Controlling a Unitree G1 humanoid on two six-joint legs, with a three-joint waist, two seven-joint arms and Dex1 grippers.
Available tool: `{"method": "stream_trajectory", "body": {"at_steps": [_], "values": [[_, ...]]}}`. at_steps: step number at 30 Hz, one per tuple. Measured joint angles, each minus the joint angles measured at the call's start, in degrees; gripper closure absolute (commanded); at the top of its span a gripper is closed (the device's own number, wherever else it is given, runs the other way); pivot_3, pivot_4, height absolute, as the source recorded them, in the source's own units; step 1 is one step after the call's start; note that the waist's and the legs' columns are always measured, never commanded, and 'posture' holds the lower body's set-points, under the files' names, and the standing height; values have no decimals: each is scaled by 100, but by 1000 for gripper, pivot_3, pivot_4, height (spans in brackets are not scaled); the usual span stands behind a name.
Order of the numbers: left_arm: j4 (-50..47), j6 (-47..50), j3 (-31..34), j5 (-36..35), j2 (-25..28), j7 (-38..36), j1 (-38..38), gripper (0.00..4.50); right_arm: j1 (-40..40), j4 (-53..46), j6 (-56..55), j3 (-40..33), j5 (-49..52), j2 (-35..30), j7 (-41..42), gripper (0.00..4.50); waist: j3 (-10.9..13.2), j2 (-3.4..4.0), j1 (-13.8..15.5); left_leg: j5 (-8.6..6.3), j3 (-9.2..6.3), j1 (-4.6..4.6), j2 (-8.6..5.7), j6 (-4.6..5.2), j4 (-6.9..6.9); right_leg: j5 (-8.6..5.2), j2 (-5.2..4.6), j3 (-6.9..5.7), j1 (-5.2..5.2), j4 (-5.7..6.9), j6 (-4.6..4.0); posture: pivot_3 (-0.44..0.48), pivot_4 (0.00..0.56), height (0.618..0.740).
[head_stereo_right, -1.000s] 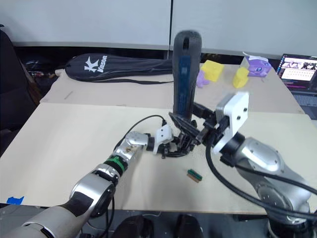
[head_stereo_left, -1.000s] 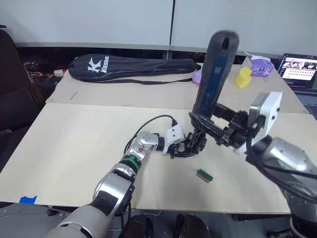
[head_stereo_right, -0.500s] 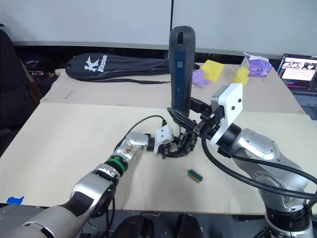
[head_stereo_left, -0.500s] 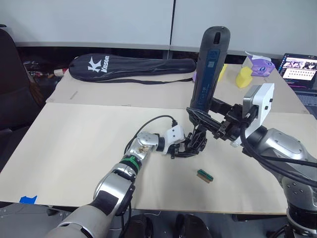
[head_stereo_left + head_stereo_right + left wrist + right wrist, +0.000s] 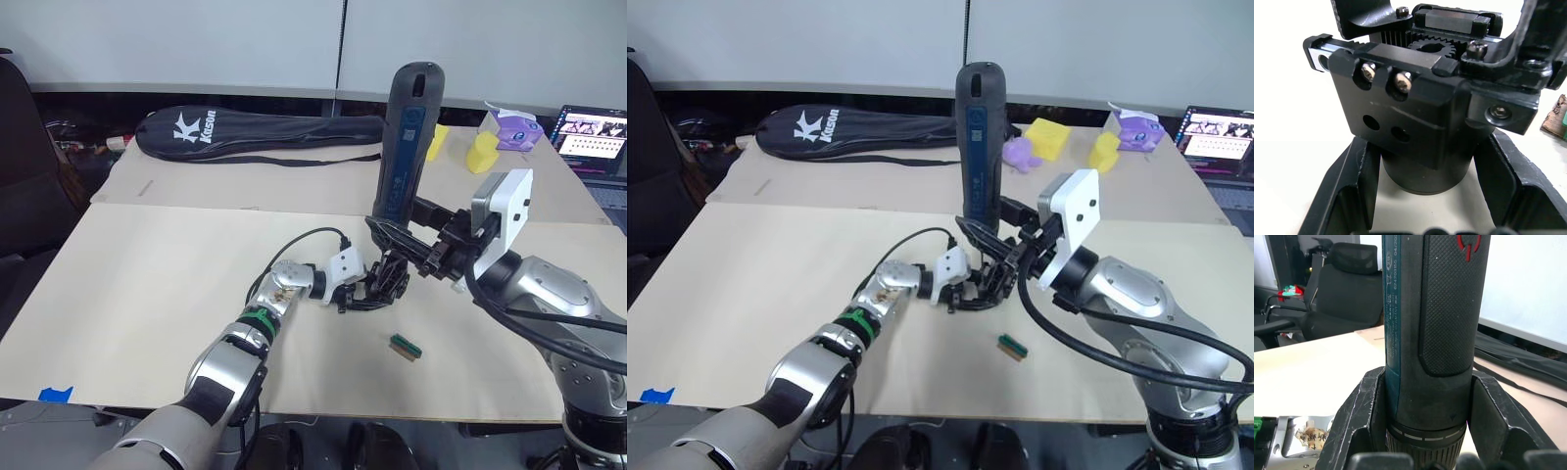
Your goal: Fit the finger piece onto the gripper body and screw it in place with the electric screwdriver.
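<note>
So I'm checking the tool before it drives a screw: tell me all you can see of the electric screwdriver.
The electric screwdriver is a thick dark grey-black cylinder with a bluish printed label down one side, textured grip panels and a red mark. It stands nearly upright, tip down, above the gripper body on the table. The right gripper clamps its lower end, one finger on each side. Its bit is hidden.

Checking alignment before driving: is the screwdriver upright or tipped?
Nearly upright: the screwdriver stands tall in the right gripper, tip down over the gripper body.
</note>
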Motion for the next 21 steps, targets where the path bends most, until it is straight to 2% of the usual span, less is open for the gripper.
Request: {"method": "stream_trajectory", "body": {"at_steps": [21], "values": [[0, 0, 1, -1, 0, -3, 2, 2214, 72, -1, -4, -7, -212, 115, 171, 2603, 0, 0, -4, 0, 0, 0, 0, 0, 0, 0, 0, 0, 0, 0, 0, 0, 150, 740]]}}
